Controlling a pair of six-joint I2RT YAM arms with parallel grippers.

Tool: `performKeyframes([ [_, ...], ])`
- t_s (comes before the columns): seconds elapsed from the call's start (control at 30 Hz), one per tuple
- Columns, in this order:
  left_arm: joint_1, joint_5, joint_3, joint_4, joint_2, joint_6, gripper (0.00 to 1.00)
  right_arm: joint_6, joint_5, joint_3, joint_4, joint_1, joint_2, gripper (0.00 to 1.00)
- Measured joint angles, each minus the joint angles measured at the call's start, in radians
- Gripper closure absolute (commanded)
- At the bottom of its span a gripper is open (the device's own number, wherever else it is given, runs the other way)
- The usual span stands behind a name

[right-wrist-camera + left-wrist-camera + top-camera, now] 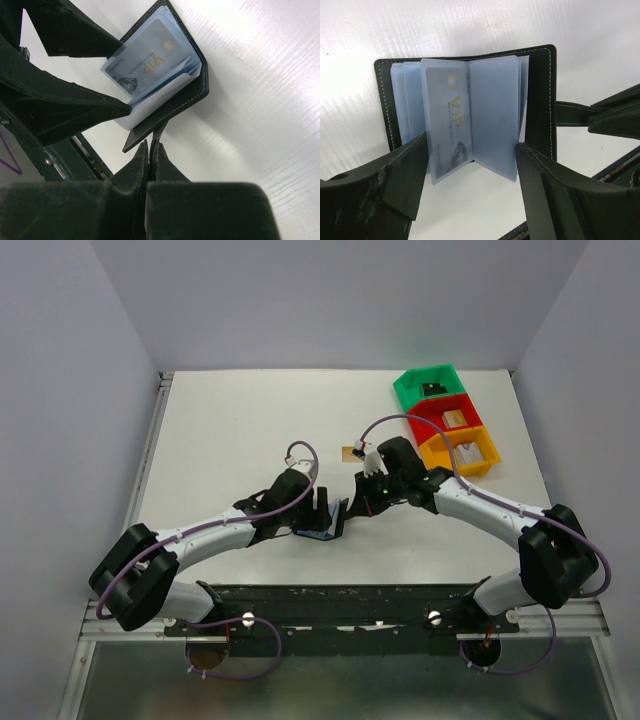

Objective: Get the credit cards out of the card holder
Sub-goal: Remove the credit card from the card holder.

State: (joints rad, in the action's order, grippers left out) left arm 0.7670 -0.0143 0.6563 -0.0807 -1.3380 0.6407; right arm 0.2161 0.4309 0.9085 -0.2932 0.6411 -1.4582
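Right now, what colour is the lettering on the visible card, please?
Gold, on a silver-grey card; clearest in the left wrist view.
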Motion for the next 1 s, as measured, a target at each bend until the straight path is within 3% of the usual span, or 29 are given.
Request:
performKeyframes([
  [0.43, 0.0, 0.093, 0.0, -0.049, 0.063, -0.003, 0.07, 0.0, 0.0, 0.0, 0.0, -0.002, 0.0, 1.0],
  [0.47, 0.0, 0.095, 0.0, -0.049, 0.068, -0.006, 0.01, 0.0, 0.0, 0.0, 0.0, -0.002, 0.0, 1.0],
  [0.8, 0.001, 0.04, 0.008, -0.014, 0.023, -0.028, 0.02, 0.004, -0.008, -0.011, 0.0, -0.002, 0.0, 0.99],
  [1.0, 0.014, -0.008, 0.01, 0.011, 0.001, -0.031, 0.02, 0.043, -0.072, -0.027, -0.005, -0.008, 0.006, 0.59],
])
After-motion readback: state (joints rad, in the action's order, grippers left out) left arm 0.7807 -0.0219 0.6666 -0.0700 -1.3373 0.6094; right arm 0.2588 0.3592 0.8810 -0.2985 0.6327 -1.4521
